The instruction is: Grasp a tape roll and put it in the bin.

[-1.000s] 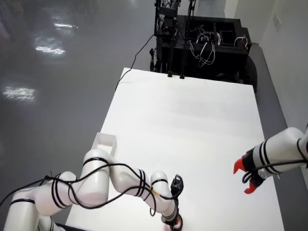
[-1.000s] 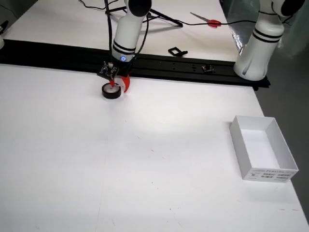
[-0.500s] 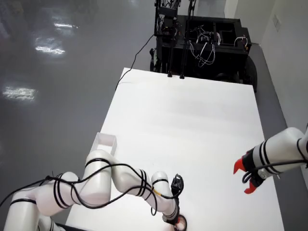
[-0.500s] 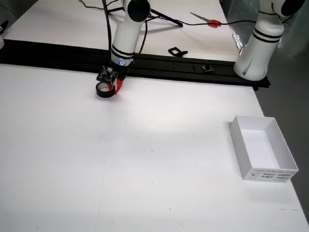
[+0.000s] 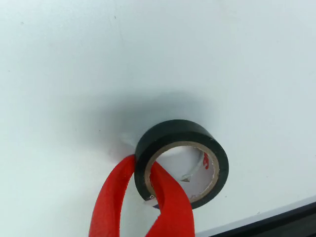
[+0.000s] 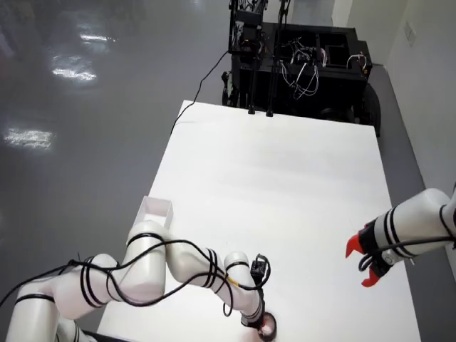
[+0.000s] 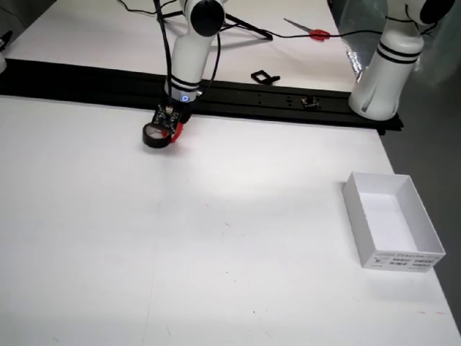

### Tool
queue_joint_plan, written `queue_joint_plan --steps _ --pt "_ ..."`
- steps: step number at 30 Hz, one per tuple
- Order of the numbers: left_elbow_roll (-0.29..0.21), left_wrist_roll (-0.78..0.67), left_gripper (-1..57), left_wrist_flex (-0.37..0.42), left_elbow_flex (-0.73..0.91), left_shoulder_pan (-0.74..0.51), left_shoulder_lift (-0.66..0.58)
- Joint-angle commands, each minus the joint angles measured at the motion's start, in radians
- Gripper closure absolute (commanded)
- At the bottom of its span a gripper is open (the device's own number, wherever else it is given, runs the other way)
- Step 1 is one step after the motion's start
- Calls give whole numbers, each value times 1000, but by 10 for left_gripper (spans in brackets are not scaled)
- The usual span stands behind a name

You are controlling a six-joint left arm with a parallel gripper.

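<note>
Firmly pinched: tape roll (image 5: 181, 160) wall.

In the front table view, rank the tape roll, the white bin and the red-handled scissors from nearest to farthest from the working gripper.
1. Tape roll: at the gripper itself, the red fingers pinching its wall, at the table's far left.
2. Red-handled scissors: beyond the black rail, upper right.
3. White bin: at the table's right edge, farthest.
</note>
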Motion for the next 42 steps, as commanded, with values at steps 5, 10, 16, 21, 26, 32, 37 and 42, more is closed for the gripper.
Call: queue_joint_plan --steps 5,10,16,21,26,32,37,42 --pt "63 -292 570 76 -61 81 -80" --pt "109 -398 570 121 -55 131 -166" --pt "156 -529 570 223 -53 193 -209" --pt "162 -585 570 294 -44 228 -224" --pt "192 -654 570 311 51 265 -314" --pt "222 -748 570 300 246 362 -502" --pt "238 -792 570 326 361 444 -595" --pt "236 -842 570 325 445 510 -660"
